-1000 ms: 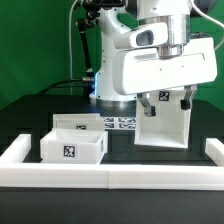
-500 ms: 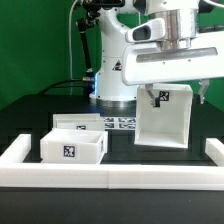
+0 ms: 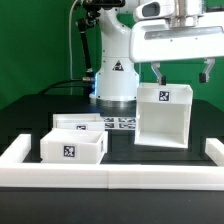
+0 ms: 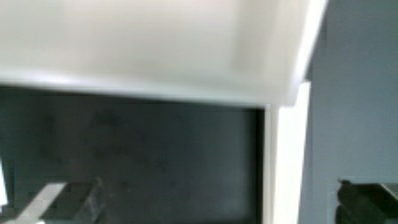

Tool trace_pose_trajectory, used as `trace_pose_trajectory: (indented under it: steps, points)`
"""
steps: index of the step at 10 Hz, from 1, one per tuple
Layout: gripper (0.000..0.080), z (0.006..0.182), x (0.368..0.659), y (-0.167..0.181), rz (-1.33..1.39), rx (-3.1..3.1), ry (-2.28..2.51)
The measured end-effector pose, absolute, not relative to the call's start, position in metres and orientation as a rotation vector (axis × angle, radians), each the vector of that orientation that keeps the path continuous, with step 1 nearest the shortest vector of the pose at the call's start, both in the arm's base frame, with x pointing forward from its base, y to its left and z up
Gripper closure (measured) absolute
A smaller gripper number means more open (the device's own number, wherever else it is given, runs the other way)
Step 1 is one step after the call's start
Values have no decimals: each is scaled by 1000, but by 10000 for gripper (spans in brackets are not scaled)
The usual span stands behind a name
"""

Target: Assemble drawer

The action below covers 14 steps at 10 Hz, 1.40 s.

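Gripper is wide open and holds nothing. It hangs just above the shell, fingers pointing down, one over the middle of the top edge, the other out past the shell's right side in the exterior view. I can't tell whether the finger on the exterior view's left touches the top edge; the other one looks clear of it.

Wrist view is blurred: white shell panel close up, dark table below it, fingertips far apart at the frame corners.

Exterior view, left to right:
- Front tray near the rail, tag facing the camera, open top up.
- Back tray right behind it, touching or nearly so.
- Marker board flat on the table between the trays and the shell.
- Shell stands upright on the right, open front to the camera, tag on its upper lip, well apart from the trays.

Table is black, edged by the low white rail in front and at both sides. Arm base sits behind the marker board, with a green wall behind it.
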<state>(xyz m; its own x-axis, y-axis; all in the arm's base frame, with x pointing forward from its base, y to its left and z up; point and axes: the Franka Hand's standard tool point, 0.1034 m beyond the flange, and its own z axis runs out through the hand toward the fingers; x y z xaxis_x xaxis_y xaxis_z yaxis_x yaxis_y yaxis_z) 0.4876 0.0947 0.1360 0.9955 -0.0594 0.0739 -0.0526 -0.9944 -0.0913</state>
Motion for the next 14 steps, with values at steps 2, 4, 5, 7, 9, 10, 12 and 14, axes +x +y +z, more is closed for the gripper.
trace_pose_trajectory:
  steps: [2,4,5,7,9,10,12,14]
  points:
    - [150,131,467,101,-121,-3055,85]
    - [150,129,464,101,-122,-3056,78]
    - [150,129,464,101,-121,-3056,77]
    - [150,129,464,101,-120,-3056,77]
    - [150,126,458,103,-92,-3051,231]
    - [150,124,451,107,-52,-3051,302]
    - [150,114,437,115,-4,-3053,367]
    - [150,104,426,119,-2,-3055,348]
